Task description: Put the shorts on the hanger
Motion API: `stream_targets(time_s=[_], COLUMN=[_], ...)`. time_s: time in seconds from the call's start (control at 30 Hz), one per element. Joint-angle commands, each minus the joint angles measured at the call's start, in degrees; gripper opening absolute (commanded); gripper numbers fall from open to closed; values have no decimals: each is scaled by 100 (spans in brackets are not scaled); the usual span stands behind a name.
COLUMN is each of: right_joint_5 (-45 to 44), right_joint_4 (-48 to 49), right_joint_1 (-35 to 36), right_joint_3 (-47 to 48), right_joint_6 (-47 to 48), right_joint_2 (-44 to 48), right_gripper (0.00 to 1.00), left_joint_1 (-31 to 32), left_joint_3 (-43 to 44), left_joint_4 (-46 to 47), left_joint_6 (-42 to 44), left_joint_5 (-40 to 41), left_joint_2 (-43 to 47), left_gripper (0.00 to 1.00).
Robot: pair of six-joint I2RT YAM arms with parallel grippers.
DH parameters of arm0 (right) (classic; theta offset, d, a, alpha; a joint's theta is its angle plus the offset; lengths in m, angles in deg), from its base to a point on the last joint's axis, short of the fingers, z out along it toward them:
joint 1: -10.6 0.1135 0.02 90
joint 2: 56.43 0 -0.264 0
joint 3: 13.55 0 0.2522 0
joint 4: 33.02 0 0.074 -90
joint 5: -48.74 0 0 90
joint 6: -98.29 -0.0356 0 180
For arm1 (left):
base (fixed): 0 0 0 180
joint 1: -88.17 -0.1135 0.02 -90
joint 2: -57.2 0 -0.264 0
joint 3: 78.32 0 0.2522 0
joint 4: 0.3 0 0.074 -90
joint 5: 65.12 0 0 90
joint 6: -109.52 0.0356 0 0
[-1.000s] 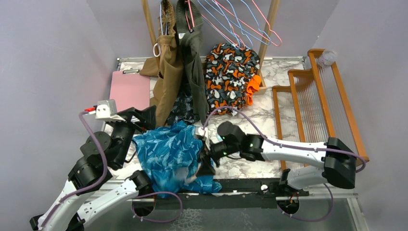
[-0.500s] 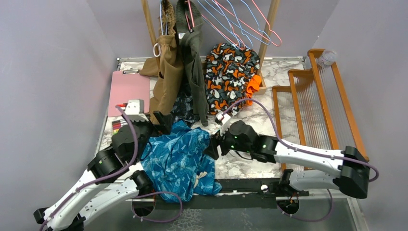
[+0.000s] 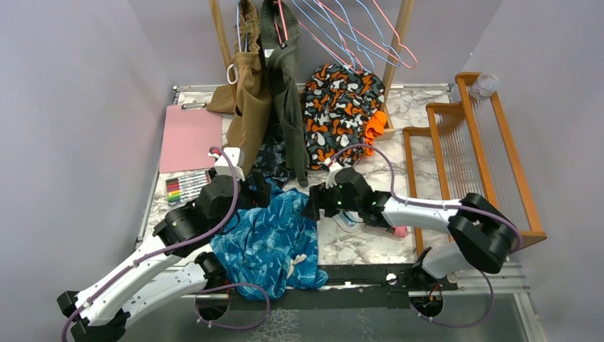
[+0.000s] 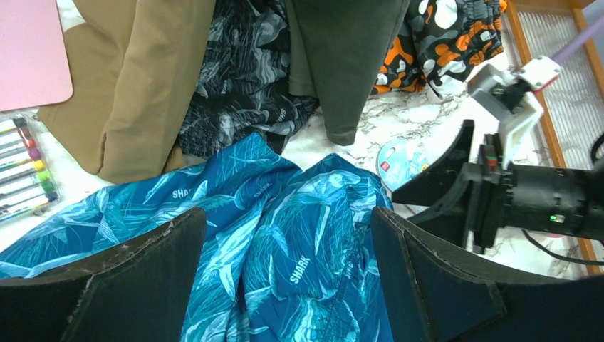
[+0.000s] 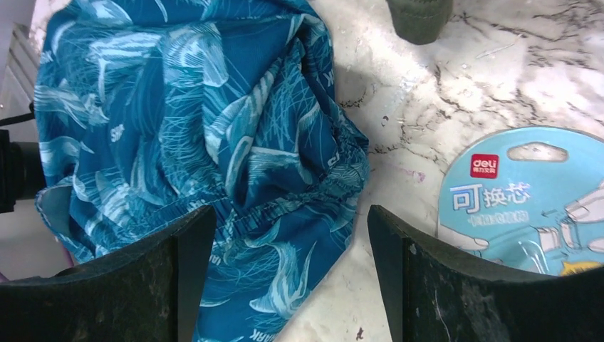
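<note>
Marble table (image 3: 417,107) is crowded: the shorts (image 3: 267,239) lie crumpled at its near edge. The left gripper (image 4: 283,221) and right gripper (image 5: 288,214) hover over the cloth, fingers spread wide, holding nothing. A tan garment (image 3: 249,107) and an olive garment (image 3: 285,92) hang just behind; a blue packet (image 5: 527,199) lies beside the shorts. The hanger (image 3: 340,28) hangs at the back, well apart

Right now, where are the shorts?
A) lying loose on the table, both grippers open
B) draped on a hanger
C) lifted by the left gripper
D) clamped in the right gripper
A: the shorts lie crumpled on the marble table, and both the left gripper and the right gripper show fingers spread wide with nothing pinched.
</note>
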Motion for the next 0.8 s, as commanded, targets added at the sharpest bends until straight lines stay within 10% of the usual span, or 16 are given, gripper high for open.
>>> stream_targets(time_s=[0.0,0.23,0.53,0.77], right_joint_5=[551,736,547,-139], right_joint_4=[582,752,580,-237], right_joint_1=[-68,-108,-300,-398], right_joint_3=[205,439,532,491], right_joint_6=[-14,47,58,354], right_joint_2=[-463,-970,-611,717], right_gripper=[80,59,1,1], left_joint_1=[15,19,19,19], left_joint_3=[-76,-138,-60,-96], left_joint_4=[-91,-132,-152,-145], left_joint_6=[-245,-294,-177,-122], left_joint_5=[-262,-324,-261,-288], left_joint_2=[185,235,208,162], left_gripper=[87,87,88,88])
